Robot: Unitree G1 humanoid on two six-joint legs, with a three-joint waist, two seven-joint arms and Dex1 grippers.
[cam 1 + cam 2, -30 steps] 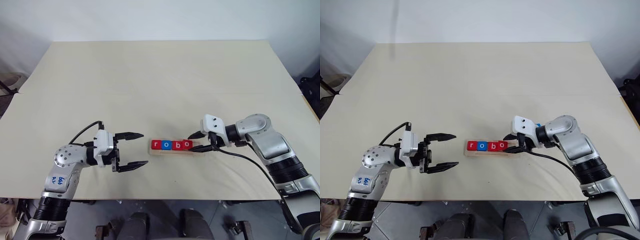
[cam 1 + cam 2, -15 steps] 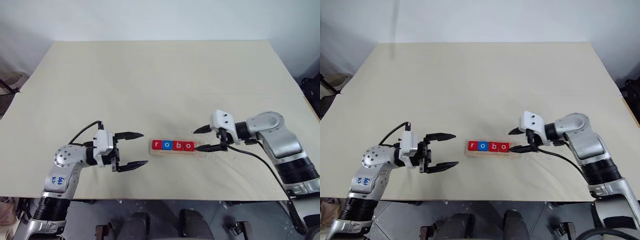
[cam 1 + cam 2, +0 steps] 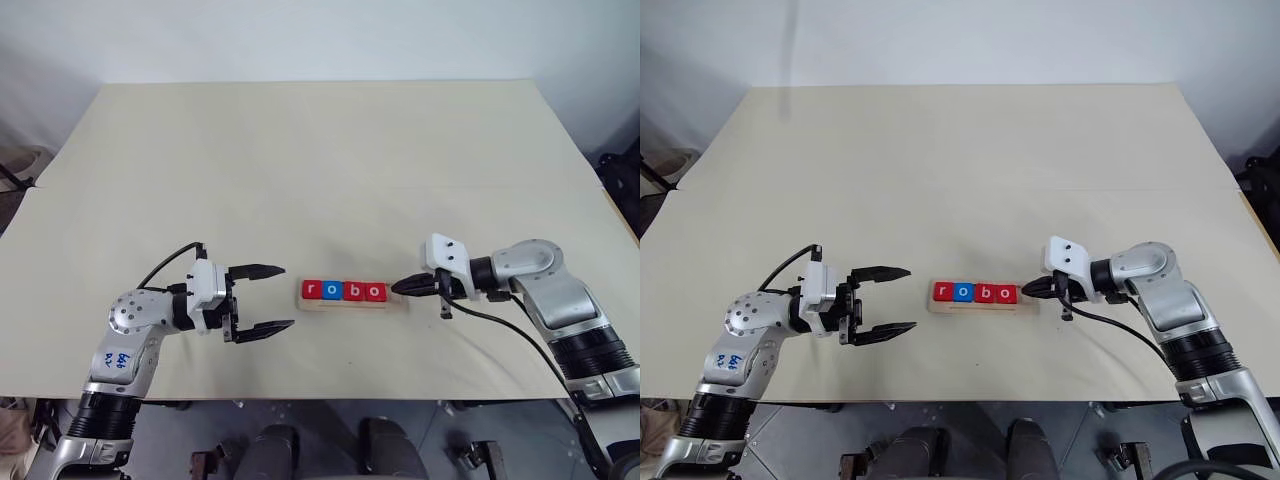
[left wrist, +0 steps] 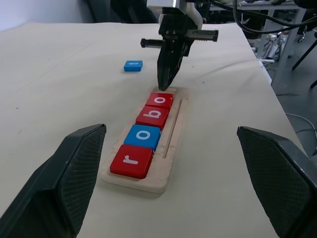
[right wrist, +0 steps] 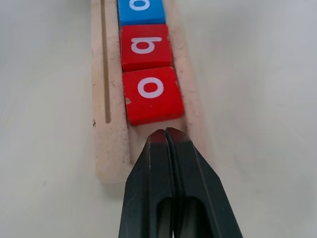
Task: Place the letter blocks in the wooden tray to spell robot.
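Four letter blocks spelling "robo" sit in the wooden tray, just ahead of the clenched, empty right gripper. The blue t block lies loose beside that gripper, yet to be placed. The left gripper hangs spread and empty.

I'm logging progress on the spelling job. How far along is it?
Done: four blocks, r, o, b, o, sit in the wooden tray. In hand: nothing; the right gripper is shut and empty at the tray's free end, the left gripper open beside the other end. Left: the blue block lying on the table goes into the last slot.
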